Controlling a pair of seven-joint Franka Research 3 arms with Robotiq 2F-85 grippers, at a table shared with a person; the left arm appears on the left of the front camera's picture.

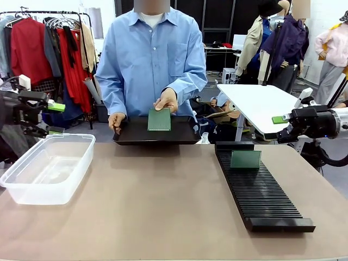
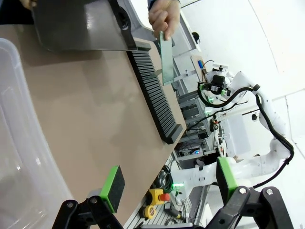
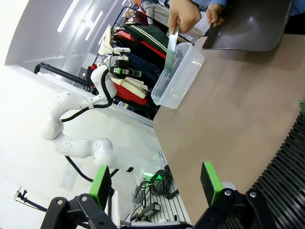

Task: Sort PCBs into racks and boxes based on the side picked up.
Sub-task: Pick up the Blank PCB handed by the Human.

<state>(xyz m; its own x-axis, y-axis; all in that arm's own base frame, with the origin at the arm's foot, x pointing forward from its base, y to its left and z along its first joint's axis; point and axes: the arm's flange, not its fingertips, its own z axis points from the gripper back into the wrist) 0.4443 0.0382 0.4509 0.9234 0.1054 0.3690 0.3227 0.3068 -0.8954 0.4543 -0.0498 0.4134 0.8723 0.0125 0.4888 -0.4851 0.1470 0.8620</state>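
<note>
Brown tabletop (image 1: 163, 196) bare between tub (image 1: 32, 193) and rack (image 1: 261, 196); left fingers (image 2: 113, 186), right fingers (image 3: 101, 185) apart

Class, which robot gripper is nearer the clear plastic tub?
Left. The left gripper sits beside the tub at its far left corner; the right gripper is far off, beyond the rack.

White arm (image 3: 71, 143), black cable (image 3: 75, 168), black left hand (image 2: 168, 164), green pads (image 2: 113, 187), person's light-blue shirt (image 1: 149, 60), perhaps white tee (image 1: 151, 19)

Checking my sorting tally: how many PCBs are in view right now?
2. One PCB is held upright by the person's hand over the black tray; the other PCB stands in a slot near the far end of the rack. None seem hidden.
</note>
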